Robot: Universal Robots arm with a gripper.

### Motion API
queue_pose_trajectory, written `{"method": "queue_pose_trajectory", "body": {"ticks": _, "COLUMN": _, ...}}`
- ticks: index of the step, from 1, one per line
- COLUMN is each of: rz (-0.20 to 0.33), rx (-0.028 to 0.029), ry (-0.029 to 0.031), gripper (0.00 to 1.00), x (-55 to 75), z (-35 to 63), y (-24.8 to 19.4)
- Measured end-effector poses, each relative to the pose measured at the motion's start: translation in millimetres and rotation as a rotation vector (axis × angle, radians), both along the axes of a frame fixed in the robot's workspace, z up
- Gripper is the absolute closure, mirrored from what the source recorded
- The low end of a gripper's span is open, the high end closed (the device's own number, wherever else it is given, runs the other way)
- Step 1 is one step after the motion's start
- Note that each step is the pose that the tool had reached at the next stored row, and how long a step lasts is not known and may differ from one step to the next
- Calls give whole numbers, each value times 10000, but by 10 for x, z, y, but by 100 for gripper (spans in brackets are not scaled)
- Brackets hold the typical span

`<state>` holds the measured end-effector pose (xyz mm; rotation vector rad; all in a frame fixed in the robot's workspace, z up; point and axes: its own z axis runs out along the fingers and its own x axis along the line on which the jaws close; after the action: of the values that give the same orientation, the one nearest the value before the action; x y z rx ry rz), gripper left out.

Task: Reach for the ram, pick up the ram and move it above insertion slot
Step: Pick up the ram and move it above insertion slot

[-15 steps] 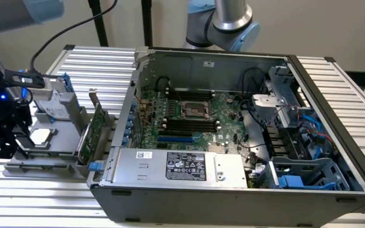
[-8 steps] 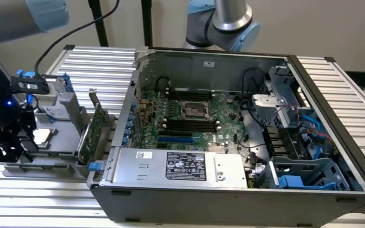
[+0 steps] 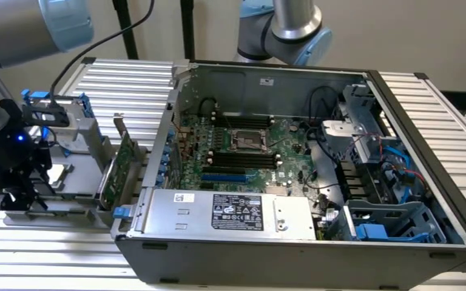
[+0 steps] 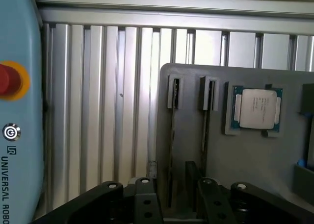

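Robotics lab, open computer case (image 3: 298, 262), slatted aluminium bench (image 3: 128, 85)

Ribbed silver desk (image 4: 98, 111); plain grey tray (image 4: 245, 160); silver processor (image 4: 256, 109) edged in green; black hand (image 4: 176, 198); pale blue teach pendant (image 4: 19, 37) bearing a red button (image 4: 7, 80) ringed yellow; green motherboard (image 3: 286, 136).

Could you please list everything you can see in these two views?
computer case: one, grey, open, exterior view's centre
motherboard: one, green, inside the case
power supply: one, silver, case's near side
expansion card: one, green, upright, exterior view's left of case
tray: one, grey, on the table
ram: seemingly two, edge-on in tray slots
processor: one, silver on green, tray recess
table: one, ribbed aluminium, under everything
gripper: one, black, open, by the ram slots
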<state>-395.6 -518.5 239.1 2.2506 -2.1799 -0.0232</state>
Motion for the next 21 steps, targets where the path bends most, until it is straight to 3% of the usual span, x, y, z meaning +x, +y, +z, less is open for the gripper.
{"method": "queue_pose_trajectory", "body": {"ticks": 21, "rz": -38, "rx": 0, "ry": 0, "gripper": 64, "x": -27, "z": -381, "y": 22}}
